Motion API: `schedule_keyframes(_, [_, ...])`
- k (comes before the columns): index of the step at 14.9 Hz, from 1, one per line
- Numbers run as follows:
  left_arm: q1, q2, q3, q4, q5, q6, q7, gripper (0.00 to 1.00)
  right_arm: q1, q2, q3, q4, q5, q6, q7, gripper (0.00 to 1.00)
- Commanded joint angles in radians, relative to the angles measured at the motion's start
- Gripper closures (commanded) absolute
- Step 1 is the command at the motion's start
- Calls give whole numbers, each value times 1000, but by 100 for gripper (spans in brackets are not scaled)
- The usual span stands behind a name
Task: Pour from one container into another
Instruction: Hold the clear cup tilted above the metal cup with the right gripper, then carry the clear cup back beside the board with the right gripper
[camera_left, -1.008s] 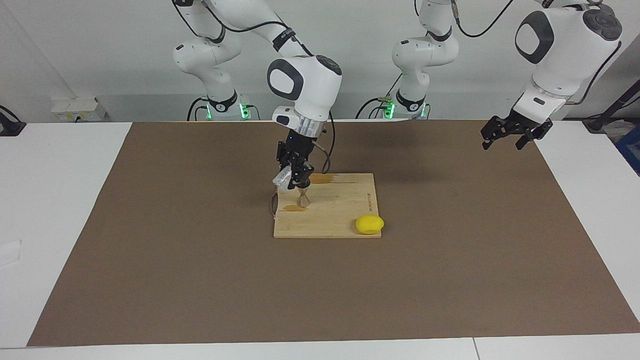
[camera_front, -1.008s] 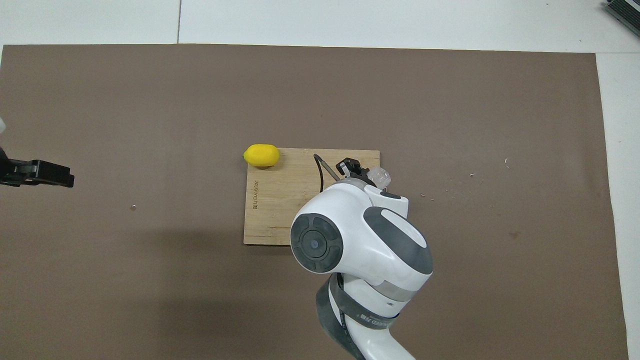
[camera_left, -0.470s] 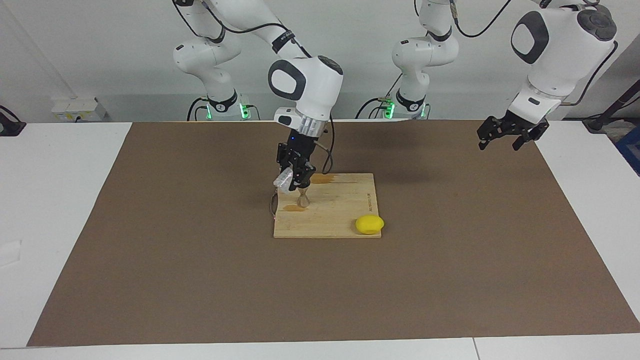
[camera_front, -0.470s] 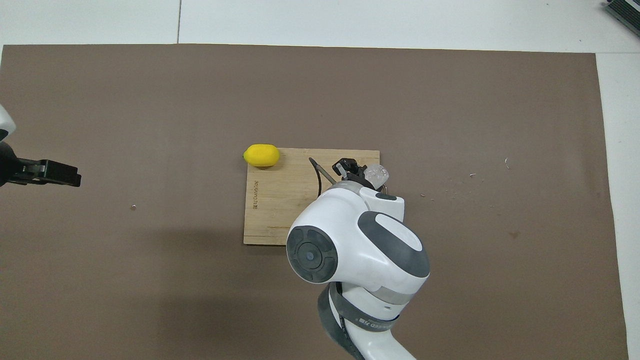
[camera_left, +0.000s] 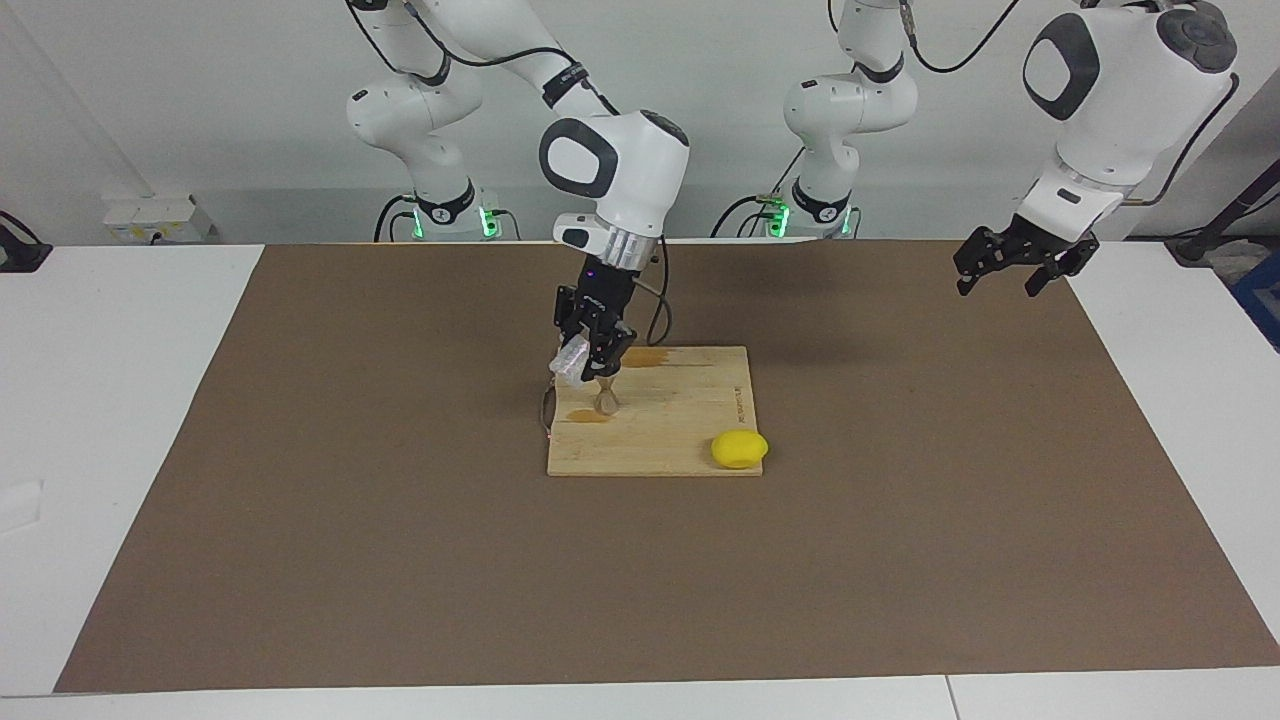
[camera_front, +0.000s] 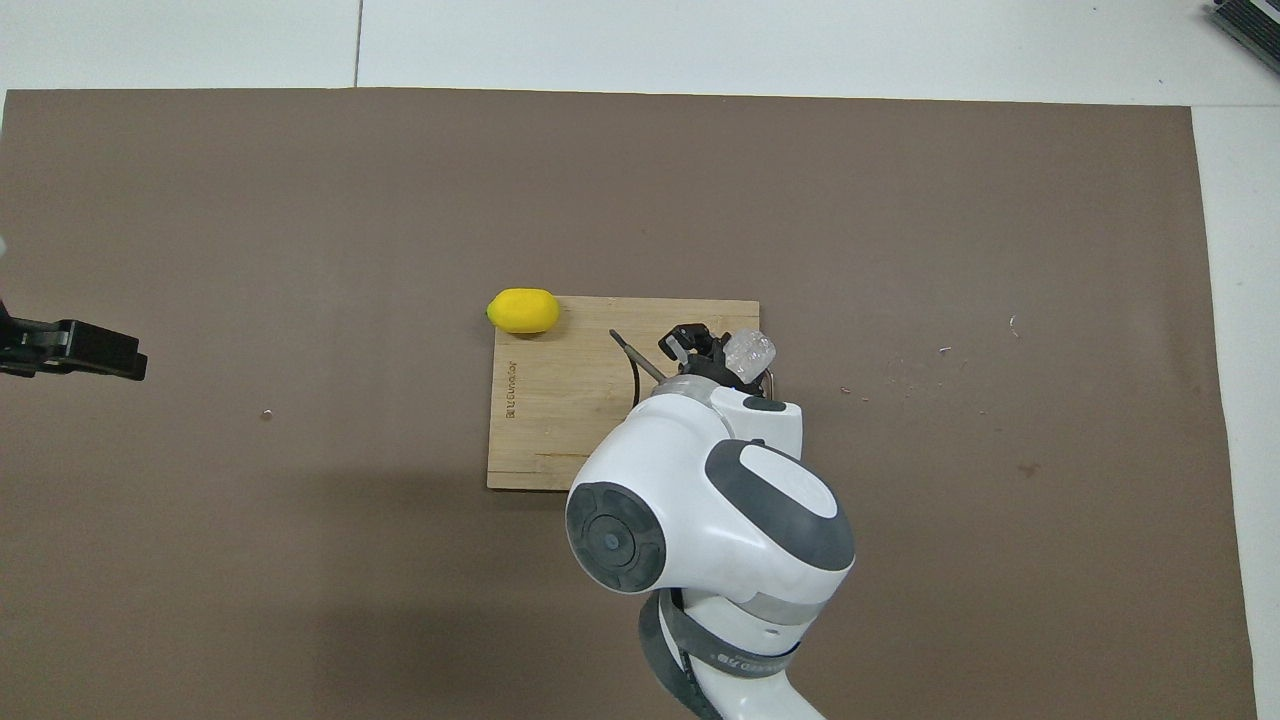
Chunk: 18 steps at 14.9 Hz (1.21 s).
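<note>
The clear cup (camera_left: 569, 362) (camera_front: 750, 351) hangs tilted above the wooden board's (camera_left: 680, 430) (camera_front: 560, 400) edge toward the right arm's end, with my right gripper (camera_left: 594, 366) (camera_front: 712, 350) shut on it. The metal hourglass jigger (camera_left: 606, 401) stands upright on the board just beneath the gripper and beside the cup's lower edge. In the overhead view the arm hides the jigger. My left gripper (camera_left: 1010, 272) (camera_front: 90, 350) waits open and empty in the air over the mat at the left arm's end.
A yellow lemon (camera_left: 739, 449) (camera_front: 522, 310) lies at the board's corner farthest from the robots, toward the left arm's end. Two darker wet patches (camera_left: 645, 357) mark the board near the jigger. A brown mat (camera_left: 400, 560) covers the table.
The right wrist has leaned a little, shifting the tilted cup slightly over the board's edge. The left gripper has drifted a little, still open.
</note>
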Motion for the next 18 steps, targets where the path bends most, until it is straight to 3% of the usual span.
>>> schedule_keyframes(1, [-3,97,6,148,-10,-92,-15,0,-3,-32,1,-33,-38,26,35,100])
schedule_keyframes(6, [-43,157,26,188,-5,-92,-15,0,-5,-24,3,-10,-1,9,31,100])
schedule_keyframes(10, [-81,151,58,186,-4,-109,-17,0,-21,-18,1,8,103,9,31,100])
schedule_keyframes(13, [-107,139,85,180,2,-199,-15,0,-64,-18,-1,36,247,19,25,100])
schedule_keyframes(18, [-104,126,80,162,2,-177,-14,0,-106,-15,-1,37,374,26,23,100])
